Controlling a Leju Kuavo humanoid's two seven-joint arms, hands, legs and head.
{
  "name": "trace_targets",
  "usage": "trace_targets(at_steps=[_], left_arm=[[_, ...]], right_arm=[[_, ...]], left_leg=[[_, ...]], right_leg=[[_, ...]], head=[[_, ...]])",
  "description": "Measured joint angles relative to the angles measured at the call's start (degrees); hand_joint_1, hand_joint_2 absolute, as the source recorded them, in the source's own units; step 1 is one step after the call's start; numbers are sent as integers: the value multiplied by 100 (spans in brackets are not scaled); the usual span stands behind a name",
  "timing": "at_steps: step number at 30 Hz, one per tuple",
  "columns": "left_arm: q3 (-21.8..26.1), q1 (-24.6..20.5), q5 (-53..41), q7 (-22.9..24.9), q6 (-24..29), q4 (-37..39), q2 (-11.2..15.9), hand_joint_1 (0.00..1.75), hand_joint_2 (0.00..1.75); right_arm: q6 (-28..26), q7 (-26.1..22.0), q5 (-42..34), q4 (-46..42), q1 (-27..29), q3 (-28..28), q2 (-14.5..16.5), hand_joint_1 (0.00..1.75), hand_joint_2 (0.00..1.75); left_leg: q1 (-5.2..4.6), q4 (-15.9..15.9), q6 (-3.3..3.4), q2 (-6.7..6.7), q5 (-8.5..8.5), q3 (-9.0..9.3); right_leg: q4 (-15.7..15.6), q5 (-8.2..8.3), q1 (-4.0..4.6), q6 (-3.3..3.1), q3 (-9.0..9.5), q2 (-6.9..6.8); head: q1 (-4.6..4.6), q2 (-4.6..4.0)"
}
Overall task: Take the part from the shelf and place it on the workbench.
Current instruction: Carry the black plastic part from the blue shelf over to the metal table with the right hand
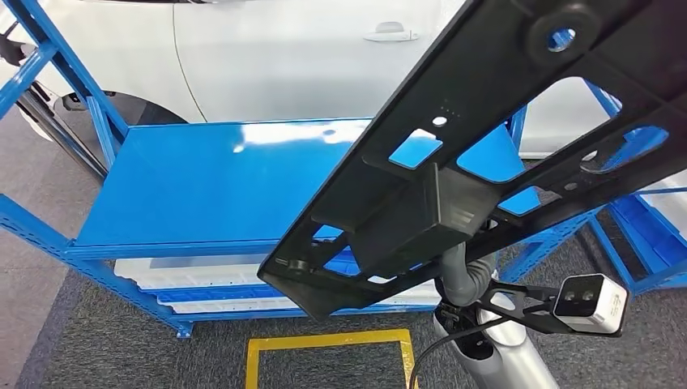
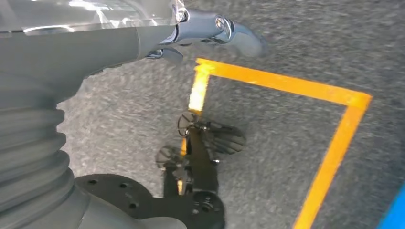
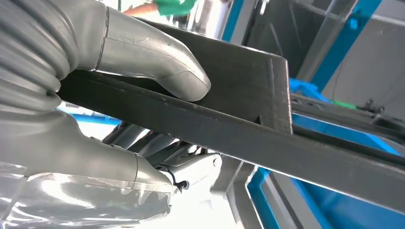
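On your left, the blue shelf (image 1: 219, 178) stands with its top board bare; I judge the part was lifted from there. The left robot hand (image 2: 210, 36) hangs over the floor, holding nothing, fingers loosely extended. The black part (image 1: 478, 154) is raised, tilted, clear of the shelf. The right wrist view reveals the grip: the right robot hand (image 3: 119, 90) clamps it, thumb on top.

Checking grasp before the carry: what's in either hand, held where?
The right hand holds the black part, thumb above and fingers below its edge by the boxy block. The left hand holds nothing.
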Motion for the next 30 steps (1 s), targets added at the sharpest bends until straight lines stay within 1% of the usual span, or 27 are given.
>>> trace_targets(at_steps=[2,3,4,5,6,7,8,9,10,11,12,13,14,15,17,18,19,20,21,22,23,24,25,26,28,29,30], left_arm=[[19,5,8,37,-5,0,17,0,175],[28,7,11,51,-8,0,32,0,175],[37,7,17,62,-9,0,47,0,175],[45,7,27,68,-10,0,64,0,175],[50,5,38,71,-11,0,78,0,175],[52,0,51,75,-12,0,90,0,175],[56,-8,66,83,-13,-1,100,0,175],[62,-14,82,94,-13,-1,106,0,175],[72,-18,100,105,-12,-1,109,0,175],[85,-18,116,118,-11,-2,110,0,175],[97,-13,132,131,-9,-1,109,0,175],[109,-12,142,141,-5,-1,104,0,175],[122,-11,150,152,2,-1,99,0,175],[135,-12,159,162,10,0,94,0,175],[166,-9,171,173,27,0,84,0,175],[178,-3,175,177,32,0,79,0,175],[187,6,177,180,35,0,73,0,175],[193,15,178,182,37,0,68,0,175],[196,24,178,185,37,0,61,0,175],[197,31,179,187,37,0,53,0,175],[199,34,181,188,38,0,45,0,175],[200,37,182,191,38,0,37,0,175],[203,38,184,192,40,0,31,0,175],[208,39,185,193,45,0,26,0,175],[222,50,187,196,61,0,22,0,175],[229,58,190,200,72,0,18,0,175],[235,66,196,205,89,0,15,0,175]], right_arm=[[27,1,77,-87,116,-149,-3,175,175],[55,1,93,-126,170,-226,-7,175,175],[90,1,100,-156,216,-302,-11,175,175],[127,1,103,-180,253,-377,-15,175,175],[162,1,99,-199,280,-451,-19,175,175],[191,0,94,-212,296,-519,-22,175,175],[213,0,89,-220,305,-577,-25,175,175],[228,1,84,-223,308,-618,-27,175,175],[239,1,77,-220,306,-644,-31,175,175],[245,2,61,-213,300,-657,-43,175,175],[248,2,30,-203,294,-661,-65,175,175],[243,1,-21,-188,287,-666,-106,175,175],[225,1,-89,-171,280,-672,-162,175,175],[198,1,-171,-154,275,-679,-226,175,175],[135,1,-345,-123,266,-688,-366,175,175],[113,1,-423,-110,267,-689,-437,175,175],[100,1,-490,-100,274,-693,-509,175,175],[96,1,-543,-94,284,-698,-576,175,175],[100,1,-573,-92,293,-706,-628,175,175],[108,1,-590,-93,299,-718,-672,175,175],[117,1,-595,-95,299,-727,-702,175,175],[125,1,-599,-97,297,-736,-724,175,175],[134,0,-603,-98,291,-742,-743,175,175],[142,-1,-608,-97,284,-746,-758,175,175],[158,-1,-614,-91,270,-748,-780,175,175],[170,0,-614,-86,264,-747,-784,175,175],[181,1,-614,-80,260,-745,-785,175,175]], left_leg=[[19,708,-48,0,-552,-191],[25,1032,-69,0,-700,-245],[29,1214,-84,0,-717,-231],[34,1206,-93,0,-620,-122],[41,991,-93,0,-461,89],[48,614,-84,-1,-340,381],[42,172,-63,-4,-306,686],[31,-168,-29,-10,-316,909],[17,-393,8,-18,-362,1035],[-3,-474,49,-24,-382,1059],[-1,-472,95,-27,-341,1023],[5,-488,138,-16,-295,988],[13,-495,190,-4,-233,939],[23,-508,234,9,-162,876],[16,-498,282,22,-26,712],[11,-487,283,24,40,622],[6,-471,280,26,102,530],[3,-450,272,27,156,439],[2,-425,261,26,202,355],[2,-394,246,26,242,281],[-6,-363,225,22,276,219],[-11,-344,198,20,311,176],[-17,-333,168,17,348,150],[-20,-339,134,15,391,134],[-19,-350,64,9,443,108],[-15,-294,34,6,360,70],[-12,-136,8,2,170,6]], right_leg=[[3,111,12,-36,-142,-15],[11,163,15,-35,-218,-19],[23,214,17,-29,-296,-22],[41,263,16,-17,-377,-22],[64,309,14,-1,-455,-19],[94,351,12,21,-524,-15],[124,391,16,51,-582,-10],[137,431,19,86,-614,-8],[144,471,22,122,-629,-8],[134,517,22,160,-633,-8],[118,563,21,201,-634,-8],[134,549,11,235,-652,1],[220,428,2,268,-696,10],[421,201,-5,299,-772,18],[1149,-400,-19,348,-991,25],[1529,-583,-20,367,-1076,24],[1779,-624,-21,377,-1088,24],[1832,-546,-20,379,-1002,24],[1653,-398,-20,371,-800,24],[1272,-270,-20,356,-491,25],[812,-237,-9,333,-165,26],[436,-243,4,299,84,29],[182,-282,20,263,233,32],[89,-308,38,222,263,35],[61,-216,27,129,196,23],[48,-155,15,78,150,11],[29,-86,1,35,92,0]], head=[[-16,0],[-17,0],[-17,0],[-19,0],[-20,0],[-20,0],[-20,0],[-15,1],[-19,1],[-25,1],[-33,1],[-44,1],[-42,1],[-37,0],[-24,0],[-22,0],[-22,0],[-21,0],[-22,0],[-21,0],[-21,0],[-26,1],[-20,1],[-14,1],[7,1],[5,1],[0,0]])
